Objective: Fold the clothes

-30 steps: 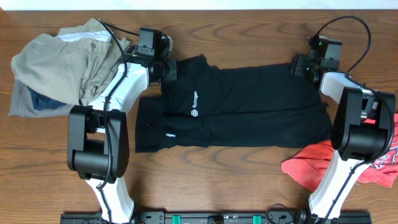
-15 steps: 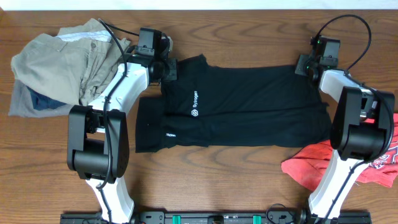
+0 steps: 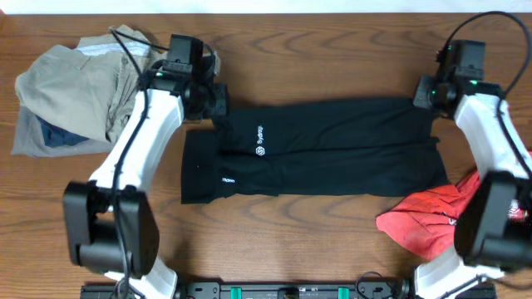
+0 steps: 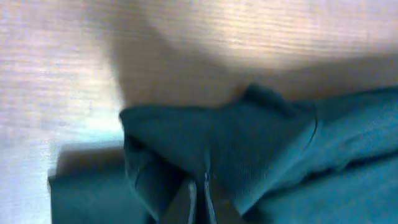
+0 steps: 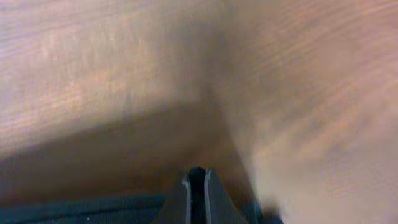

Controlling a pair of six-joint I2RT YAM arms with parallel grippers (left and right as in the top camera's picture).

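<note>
Both arms have swung wider apart, and the far edge of the black shirt (image 3: pixel 332 149), slack a second ago, now runs straight between them. At the collar end, the left gripper (image 3: pixel 214 101) is pinched tight on the fabric. The right gripper (image 3: pixel 422 93) is clamped narrow on the far-right corner. The shirt lies across the middle of the counter (image 3: pixel 316 249). Khaki clothes (image 3: pixel 66 83) crowd the far-left corner. A red tee (image 3: pixel 424 220) sits just beside the shirt's near-right corner. Bare wood runs along the near and far edges.
</note>
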